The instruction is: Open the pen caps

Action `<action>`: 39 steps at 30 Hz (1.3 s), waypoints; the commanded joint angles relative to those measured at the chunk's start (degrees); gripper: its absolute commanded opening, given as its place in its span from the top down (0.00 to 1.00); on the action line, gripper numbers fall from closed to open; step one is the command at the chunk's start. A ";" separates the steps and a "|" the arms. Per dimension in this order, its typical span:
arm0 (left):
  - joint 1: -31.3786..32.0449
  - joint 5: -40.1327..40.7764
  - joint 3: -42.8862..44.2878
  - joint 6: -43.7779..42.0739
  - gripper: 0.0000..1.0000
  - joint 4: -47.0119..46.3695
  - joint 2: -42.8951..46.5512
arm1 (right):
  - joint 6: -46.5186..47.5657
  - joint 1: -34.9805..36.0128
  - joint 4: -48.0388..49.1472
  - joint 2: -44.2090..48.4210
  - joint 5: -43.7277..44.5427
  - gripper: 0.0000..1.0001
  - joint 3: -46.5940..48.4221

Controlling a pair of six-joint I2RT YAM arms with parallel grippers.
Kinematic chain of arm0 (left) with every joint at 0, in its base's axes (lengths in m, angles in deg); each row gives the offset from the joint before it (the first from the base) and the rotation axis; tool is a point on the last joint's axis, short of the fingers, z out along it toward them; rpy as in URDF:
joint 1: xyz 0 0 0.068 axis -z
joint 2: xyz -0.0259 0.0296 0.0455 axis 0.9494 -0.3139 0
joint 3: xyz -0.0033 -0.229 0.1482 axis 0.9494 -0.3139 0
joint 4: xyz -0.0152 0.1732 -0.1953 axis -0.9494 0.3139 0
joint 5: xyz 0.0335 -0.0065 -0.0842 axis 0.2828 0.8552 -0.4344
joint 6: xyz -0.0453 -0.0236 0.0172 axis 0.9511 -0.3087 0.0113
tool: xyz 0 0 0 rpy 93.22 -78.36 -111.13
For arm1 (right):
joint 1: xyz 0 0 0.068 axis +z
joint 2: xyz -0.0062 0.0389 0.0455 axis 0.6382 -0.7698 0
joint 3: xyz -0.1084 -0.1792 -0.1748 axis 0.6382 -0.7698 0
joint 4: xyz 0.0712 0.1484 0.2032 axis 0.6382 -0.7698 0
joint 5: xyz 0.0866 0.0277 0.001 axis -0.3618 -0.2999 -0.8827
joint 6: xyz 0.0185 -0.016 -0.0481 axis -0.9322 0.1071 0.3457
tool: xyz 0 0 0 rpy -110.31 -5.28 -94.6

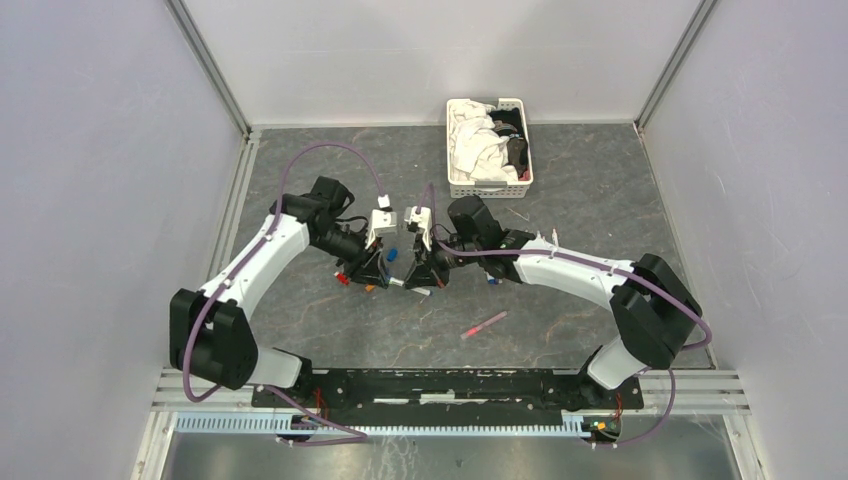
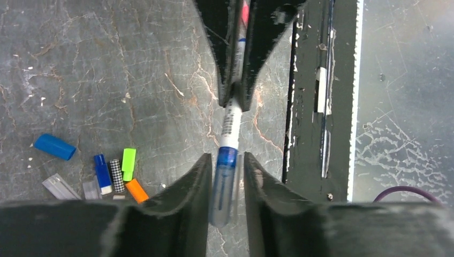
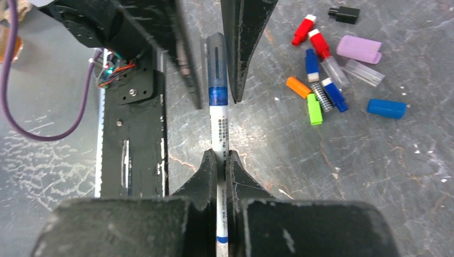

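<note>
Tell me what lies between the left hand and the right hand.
One pen: its white barrel bridges the gap, the right hand clamped on it, its capped blue end between the fingers of the left hand. Both wrist views show it.

The top camera is looking down from above and behind me, taking in the whole table (image 1: 600,200) from afar. My left wrist camera is peering closely toward my right gripper (image 2: 237,104); the right one is staring back at my left gripper (image 3: 215,99). Both are sharing the pen (image 2: 230,126) and pen caps (image 2: 128,163).
</note>
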 commanded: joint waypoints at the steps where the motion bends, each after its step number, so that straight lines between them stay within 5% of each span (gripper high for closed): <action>1: 0.87 -1.55 2.72 -2.83 0.77 1.48 0.14 | 0.00 -0.14 0.72 0.79 -2.04 0.99 2.47; 3: 1.06 -1.23 3.07 -2.88 0.96 1.57 0.05 | -0.79 -0.17 1.29 0.49 -2.46 0.89 2.31; 7: 1.58 -1.45 3.13 -2.82 0.98 1.58 0.20 | -6.81 -0.22 7.24 -1.19 -5.21 0.64 0.83; 11: 1.79 -2.20 3.63 -2.77 0.98 1.63 1.23 | -10.72 -0.25 9.57 -4.95 -8.53 0.60 1.90; 17: 1.91 -2.55 3.67 -3.22 0.98 1.59 3.10 | -16.07 -0.39 13.24 -9.16 -14.14 0.66 3.85; 22: 2.04 -2.84 3.87 -3.94 0.98 2.31 3.72 | -20.67 -0.89 18.07 -9.83 -16.57 0.83 3.75; 24: 1.97 -2.93 4.15 -4.26 0.98 2.80 3.58 | -20.91 -1.01 18.13 -9.94 -16.66 0.98 4.20; 29: 1.99 -3.15 4.50 -4.41 0.98 2.94 3.75 | -22.11 -1.18 18.03 -11.13 -17.78 1.00 4.04; 36: 1.03 -1.12 6.18 -7.08 0.98 5.90 3.44 | -6.62 -1.66 -0.27 -8.53 -8.59 1.00 4.34; 39: -5.88 -0.52 9.66 -15.97 0.98 14.89 1.92 | -1.43 -3.73 -8.74 -4.28 -4.57 1.00 0.01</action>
